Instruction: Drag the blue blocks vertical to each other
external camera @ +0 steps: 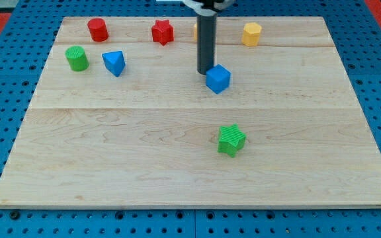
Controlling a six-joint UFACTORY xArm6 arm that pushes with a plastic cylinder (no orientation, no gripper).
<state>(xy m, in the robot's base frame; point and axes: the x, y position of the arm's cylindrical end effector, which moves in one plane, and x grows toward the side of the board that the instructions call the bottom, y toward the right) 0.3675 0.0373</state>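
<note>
Blue cube: sits at the board's upper middle, right against your rod's end.
Blue wedge: far over at the view's left, beside the green cylinder, well apart from the cube.
My tip: touches the cube's upper-left edge; you've got no jaws here, just a bare rod.
Step in hand: you're set to shove, but from this side the cube goes right and down.
Do it well: swing round to the cube's right face, push steadily leftward, stop under the wedge.
Watch: the green star below stays clear.
</note>
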